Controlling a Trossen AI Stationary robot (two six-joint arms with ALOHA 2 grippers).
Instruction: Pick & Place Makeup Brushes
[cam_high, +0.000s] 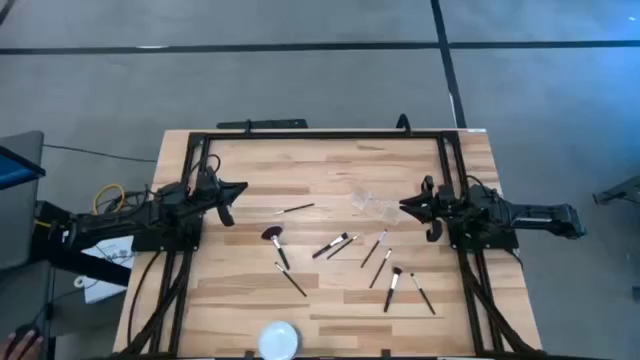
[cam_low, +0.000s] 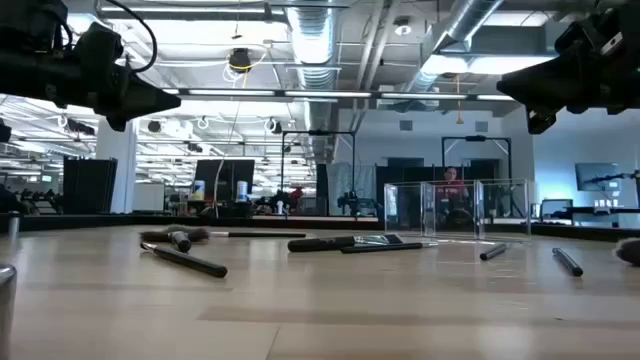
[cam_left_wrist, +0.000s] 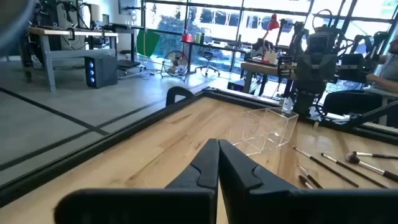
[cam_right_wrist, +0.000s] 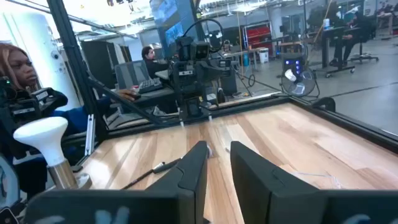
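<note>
Left end effector (cam_high: 238, 188) closed, raised at table (cam_high: 330, 160) edge; brushes (cam_high: 345, 243) mid-table.

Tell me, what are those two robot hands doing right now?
Left hand shut, raised, idle. Right hand slightly open, raised beside clear holder. Brushes scattered on table, none picked. Nothing in the way.

left end effector (cam_high: 236, 190) — raised, fingers together | right end effector (cam_high: 408, 208) — raised, fingers slightly parted
</note>
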